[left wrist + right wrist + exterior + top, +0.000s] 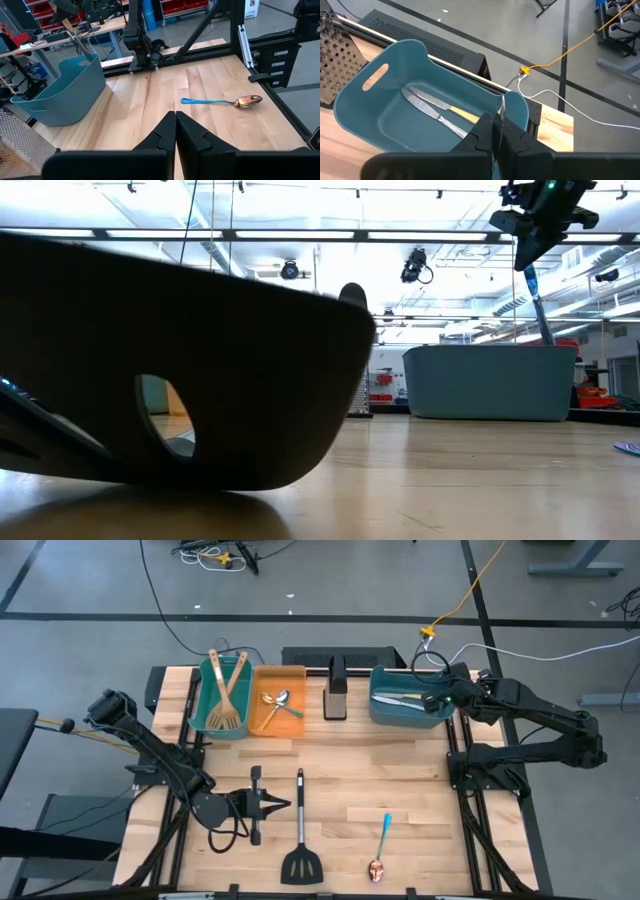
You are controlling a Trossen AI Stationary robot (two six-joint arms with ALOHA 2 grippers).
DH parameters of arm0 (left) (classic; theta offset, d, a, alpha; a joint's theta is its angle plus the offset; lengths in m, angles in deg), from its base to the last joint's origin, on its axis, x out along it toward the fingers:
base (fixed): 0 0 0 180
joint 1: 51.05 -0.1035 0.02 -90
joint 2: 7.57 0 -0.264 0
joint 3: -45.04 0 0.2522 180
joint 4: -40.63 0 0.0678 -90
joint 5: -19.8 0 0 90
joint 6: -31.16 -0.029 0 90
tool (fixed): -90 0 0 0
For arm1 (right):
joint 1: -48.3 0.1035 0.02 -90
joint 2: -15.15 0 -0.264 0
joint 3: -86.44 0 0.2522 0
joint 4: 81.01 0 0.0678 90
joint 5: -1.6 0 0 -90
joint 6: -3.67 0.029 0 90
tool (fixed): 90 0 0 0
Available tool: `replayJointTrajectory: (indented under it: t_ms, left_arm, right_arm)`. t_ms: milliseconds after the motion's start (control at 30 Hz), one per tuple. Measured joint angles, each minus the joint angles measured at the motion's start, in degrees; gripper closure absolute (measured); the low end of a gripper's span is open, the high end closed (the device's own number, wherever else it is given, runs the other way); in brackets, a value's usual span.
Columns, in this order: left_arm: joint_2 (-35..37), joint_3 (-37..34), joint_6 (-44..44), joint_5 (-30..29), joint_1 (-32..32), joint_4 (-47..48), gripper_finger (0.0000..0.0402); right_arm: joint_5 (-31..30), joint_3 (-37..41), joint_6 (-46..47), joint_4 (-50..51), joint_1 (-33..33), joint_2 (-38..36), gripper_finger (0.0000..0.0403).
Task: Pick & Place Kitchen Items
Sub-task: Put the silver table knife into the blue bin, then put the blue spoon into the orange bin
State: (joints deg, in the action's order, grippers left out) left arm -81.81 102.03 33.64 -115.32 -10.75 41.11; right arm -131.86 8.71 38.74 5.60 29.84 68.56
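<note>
Two utensils remain near the desk's front edge; my right claw [494,131], pinching a thin utensil [502,107] above the blue bin [395,117], could drop it outside; left claw [175,131] shut, empty

Pale wooden table [400,790], smooth blue plastic bin [395,120], shiny metal knives [432,107] inside

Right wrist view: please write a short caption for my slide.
Right gripper, shut on a thin utensil, above the blue bin holding knives.

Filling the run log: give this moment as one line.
right gripper: shut on thin silver utensil, above blue plastic bin | left gripper: shut, empty | black slotted turner: on table
</note>
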Motion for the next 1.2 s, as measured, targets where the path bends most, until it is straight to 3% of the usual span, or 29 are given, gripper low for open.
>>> replayJointTrajectory:
  t_ms: [333,1033,1200]
  left_arm:
    - [0.0,0.0,1.4,0.0,0.0,0.0,0.0388]
    - [0.0,0.0,1.4,0.0,0.0,0.0,0.0388]
    - [0.0,0.0,1.4,0.0,0.0,0.2,0.0388]
  right_arm:
    - [0.4,0.0,0.5,-0.3,0.0,0.0,0.0339]
    - [5.9,0.0,1.3,-0.9,0.1,1.2,0.0353]
    - [11.7,0.0,0.7,-2.2,1.1,3.3,0.0353]
